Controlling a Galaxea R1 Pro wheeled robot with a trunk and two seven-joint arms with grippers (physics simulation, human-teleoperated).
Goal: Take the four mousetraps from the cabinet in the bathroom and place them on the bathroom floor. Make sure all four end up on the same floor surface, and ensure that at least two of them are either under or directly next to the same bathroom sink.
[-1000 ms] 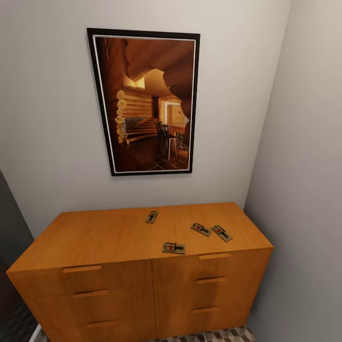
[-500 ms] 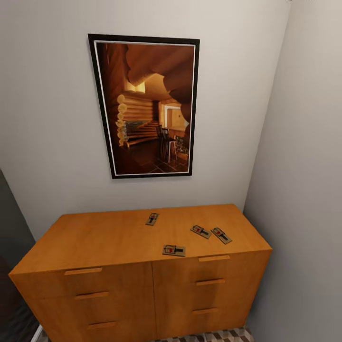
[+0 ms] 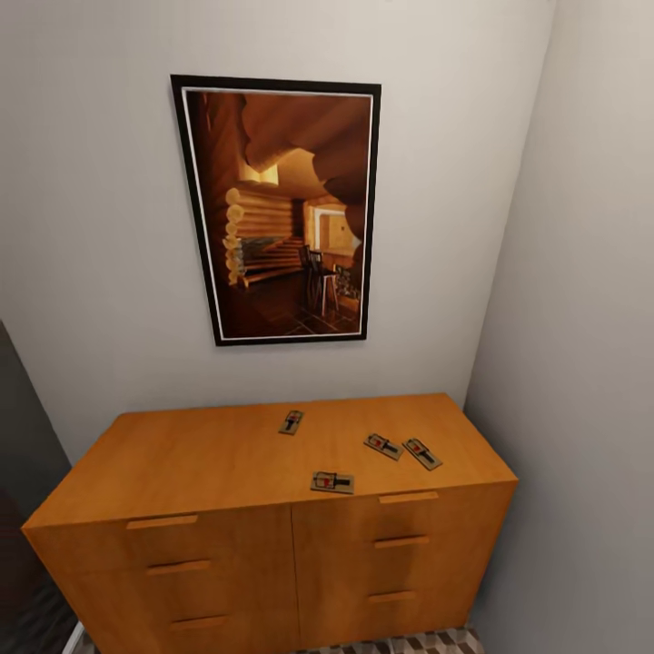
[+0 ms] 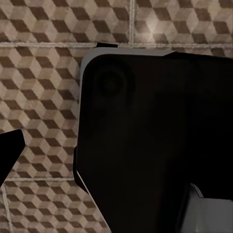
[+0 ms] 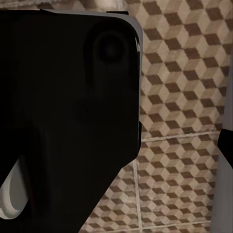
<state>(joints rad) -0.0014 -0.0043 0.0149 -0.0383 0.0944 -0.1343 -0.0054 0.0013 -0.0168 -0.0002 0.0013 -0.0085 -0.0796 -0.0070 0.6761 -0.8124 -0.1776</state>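
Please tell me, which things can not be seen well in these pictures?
- Grippers: both wrist views look at the floor past a dark robot part, so open or shut cannot be told.
- Mousetraps on the cabinet, head view: too small to tell whether the springs are set.
- Cabinet's foot: cut off by the lower edge, head view.
- Drawer contents: hidden behind shut fronts.

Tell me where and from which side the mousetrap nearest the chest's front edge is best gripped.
The small flat tan wooden mousetrap lies flat on the orange-brown wooden cabinet, close to the front edge, long side along it. Probably best: come from above and pinch across its two long edges, since the thin board offers little face from the side.
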